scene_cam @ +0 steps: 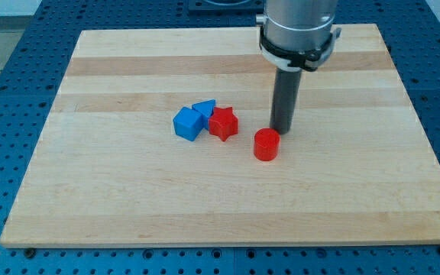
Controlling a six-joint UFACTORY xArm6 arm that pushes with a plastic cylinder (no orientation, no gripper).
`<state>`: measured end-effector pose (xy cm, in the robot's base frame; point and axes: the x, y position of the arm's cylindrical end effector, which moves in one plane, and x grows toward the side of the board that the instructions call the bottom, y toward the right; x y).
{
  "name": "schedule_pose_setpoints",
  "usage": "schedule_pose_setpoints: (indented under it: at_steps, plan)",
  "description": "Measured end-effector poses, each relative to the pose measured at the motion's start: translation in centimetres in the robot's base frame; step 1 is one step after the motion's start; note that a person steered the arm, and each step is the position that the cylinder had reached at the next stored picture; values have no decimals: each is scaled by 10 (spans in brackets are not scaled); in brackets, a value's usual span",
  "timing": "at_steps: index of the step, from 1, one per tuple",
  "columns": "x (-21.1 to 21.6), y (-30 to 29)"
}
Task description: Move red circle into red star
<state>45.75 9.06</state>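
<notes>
My tip [283, 131], a bare rod with no jaws to open or close, stands just up-right of the red plastic circle block [266, 143], the red plastic star block [223, 123] lying to its left.

Arm [296, 27] cut off by view's top edge. Second blue block [205, 108], left of my tip [283, 131], partly hidden behind blue cube [189, 124] and red star [223, 123]; shape unclear. Desk [128, 198] almost fully in view.
</notes>
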Motion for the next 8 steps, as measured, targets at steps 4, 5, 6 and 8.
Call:
schedule_pose_setpoints:
  at_steps: [4,5,6,8]
  plan:
    - [90,19]
    - [89,4]
    - [89,-18]
    - [48,0]
